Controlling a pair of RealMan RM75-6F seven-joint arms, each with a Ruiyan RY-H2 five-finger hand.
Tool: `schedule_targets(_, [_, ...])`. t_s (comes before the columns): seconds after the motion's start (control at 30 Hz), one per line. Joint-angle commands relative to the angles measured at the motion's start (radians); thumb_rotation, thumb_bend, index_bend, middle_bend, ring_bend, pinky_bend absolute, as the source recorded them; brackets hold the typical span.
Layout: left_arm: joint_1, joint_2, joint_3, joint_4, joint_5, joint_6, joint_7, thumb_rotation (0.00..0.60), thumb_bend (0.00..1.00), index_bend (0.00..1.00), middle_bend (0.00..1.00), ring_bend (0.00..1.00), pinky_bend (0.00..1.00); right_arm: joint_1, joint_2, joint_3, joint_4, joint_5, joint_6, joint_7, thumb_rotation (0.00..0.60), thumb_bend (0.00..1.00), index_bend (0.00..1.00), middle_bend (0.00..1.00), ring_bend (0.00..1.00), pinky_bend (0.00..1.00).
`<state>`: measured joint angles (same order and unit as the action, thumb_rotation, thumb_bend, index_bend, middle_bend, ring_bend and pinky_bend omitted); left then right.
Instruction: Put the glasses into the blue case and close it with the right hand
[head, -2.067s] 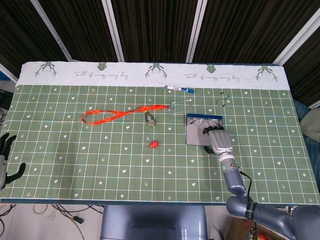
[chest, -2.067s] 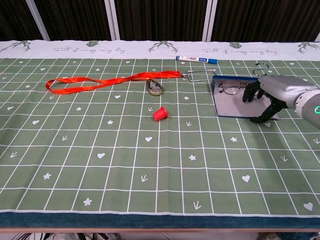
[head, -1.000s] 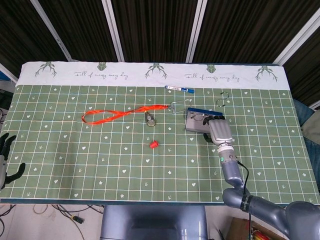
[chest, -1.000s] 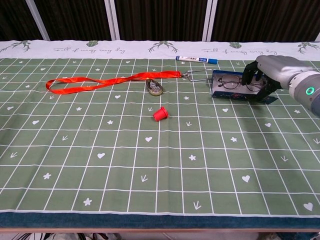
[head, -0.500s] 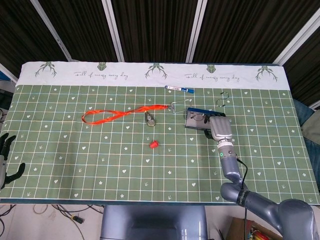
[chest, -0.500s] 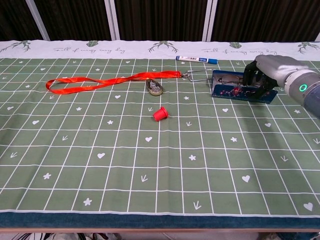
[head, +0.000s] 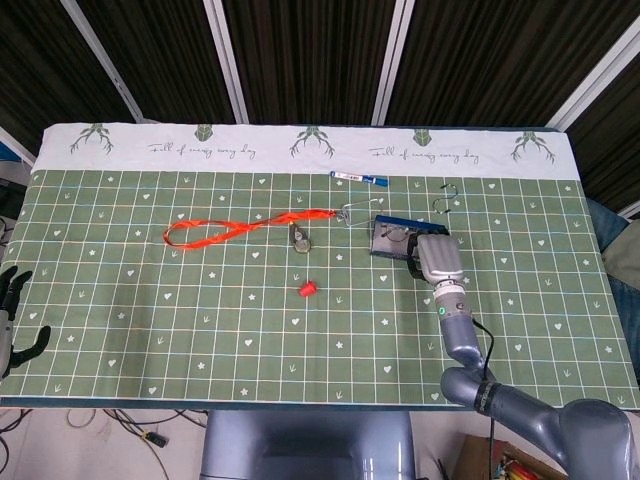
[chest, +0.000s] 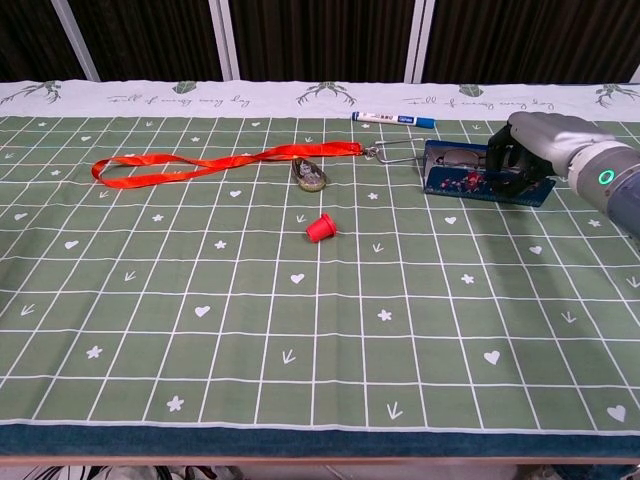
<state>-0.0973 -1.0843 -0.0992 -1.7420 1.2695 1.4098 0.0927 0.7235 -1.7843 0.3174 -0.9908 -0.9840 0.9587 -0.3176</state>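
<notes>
The blue case (head: 388, 243) (chest: 468, 183) lies on the right half of the green cloth, its lid tipped up but still well open. The glasses (head: 394, 233) (chest: 455, 156) sit inside, only partly visible in the opening. My right hand (head: 437, 258) (chest: 535, 140) grips the lid at the case's right end, fingers curled over its edge. My left hand (head: 12, 320) rests off the table's near left edge, fingers apart, holding nothing.
An orange lanyard (head: 240, 225) with a metal fob (head: 300, 240) stretches across the middle left. A small red cap (head: 308, 289) lies in front of it. A blue marker (head: 360, 178), a wire clip (head: 360, 212) and a metal hook (head: 446, 200) lie behind the case.
The lid lay flat on the cloth towards me; my right hand has lifted it and tipped it up towards the glasses, but the case is still about half open. Left hand unmoved.
</notes>
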Motion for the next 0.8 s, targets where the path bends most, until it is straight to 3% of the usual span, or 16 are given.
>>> schedule_targets(0.03, [0.000, 0.000, 0.000, 0.000, 0.000, 0.000, 0.000, 0.600, 0.35, 0.08, 0.00, 0.00, 0.00, 0.000, 0.001, 0.000, -0.001, 0.003, -0.003, -0.005, 0.600, 0.50, 0.56, 0.42, 0.35, 0.26])
schedule_targets(0.47, [0.000, 0.001, -0.001, -0.001, -0.003, -0.002, -0.004, 0.600, 0.36, 0.08, 0.00, 0.00, 0.00, -0.008, 0.021, 0.003, -0.055, 0.009, -0.012, 0.013, 0.600, 0.51, 0.67, 0.42, 0.35, 0.26])
schedule_targets(0.8, [0.001, 0.001, 0.001, 0.000, 0.001, 0.001, -0.003, 0.600, 0.35, 0.08, 0.00, 0.00, 0.00, -0.051, 0.117, -0.027, -0.263, -0.045, 0.052, 0.002, 0.600, 0.51, 0.70, 0.41, 0.34, 0.25])
